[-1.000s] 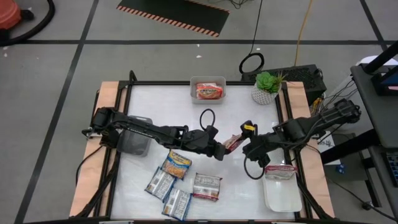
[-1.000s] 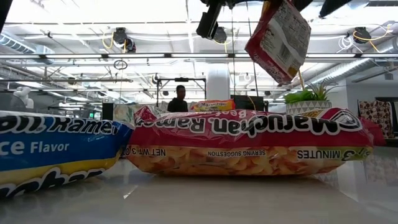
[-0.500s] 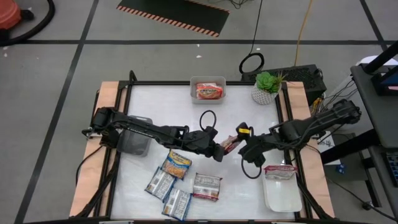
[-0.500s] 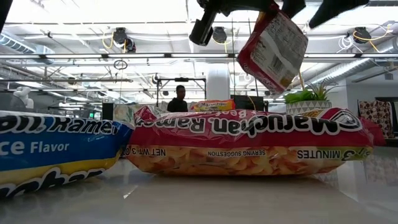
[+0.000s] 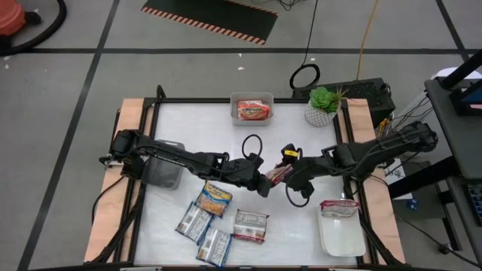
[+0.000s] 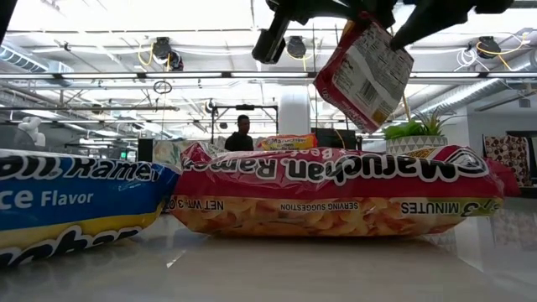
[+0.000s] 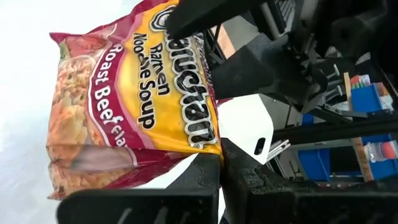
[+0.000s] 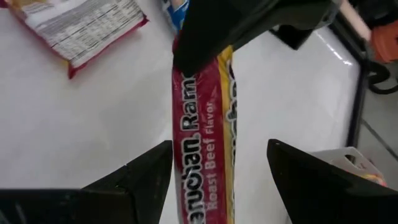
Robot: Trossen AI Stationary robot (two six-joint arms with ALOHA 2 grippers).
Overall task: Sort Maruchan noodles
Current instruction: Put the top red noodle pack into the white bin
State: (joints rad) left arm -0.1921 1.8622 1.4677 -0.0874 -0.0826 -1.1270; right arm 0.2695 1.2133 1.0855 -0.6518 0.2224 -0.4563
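Above the middle of the white bench (image 5: 181, 135), a maroon Roast Beef Maruchan packet (image 5: 277, 175) held up in the air, edge-on between the two arms. Left pincer (image 5: 265, 183) clenched on one edge of that packet, the two dark fingers (image 7: 211, 180) pressed tight together over the wrapper seam. Right pincer (image 5: 290, 175) reaching in from the other side, released and spread wide, one finger (image 8: 134, 180) on either side of the packet's narrow edge, not pinching it. From bench height, the same packet hanging tilted with its printed back showing, well above the packets lying on the surface. Nearest that low camera, a red-and-pink Maruchan packet (image 6: 336, 191) lying flat, and beside it a blue packet (image 6: 75, 205) cut off by the picture's edge. Near the bench's front edge, a loose cluster of four packets: an orange-and-blue one (image 5: 214, 199), two silver-blue ones (image 5: 193, 222) (image 5: 214, 245) and a maroon-and-silver one (image 5: 250, 225). At the far edge, a grey tray (image 5: 251, 99) holding an orange-red packet (image 5: 252, 111), with a small potted plant (image 5: 324, 105) near it. On the left, a dark grey tray (image 5: 163, 175) partly under the left arm. At the right front, a white tray (image 5: 340, 237) with a maroon packet (image 5: 339, 207) at its far end.
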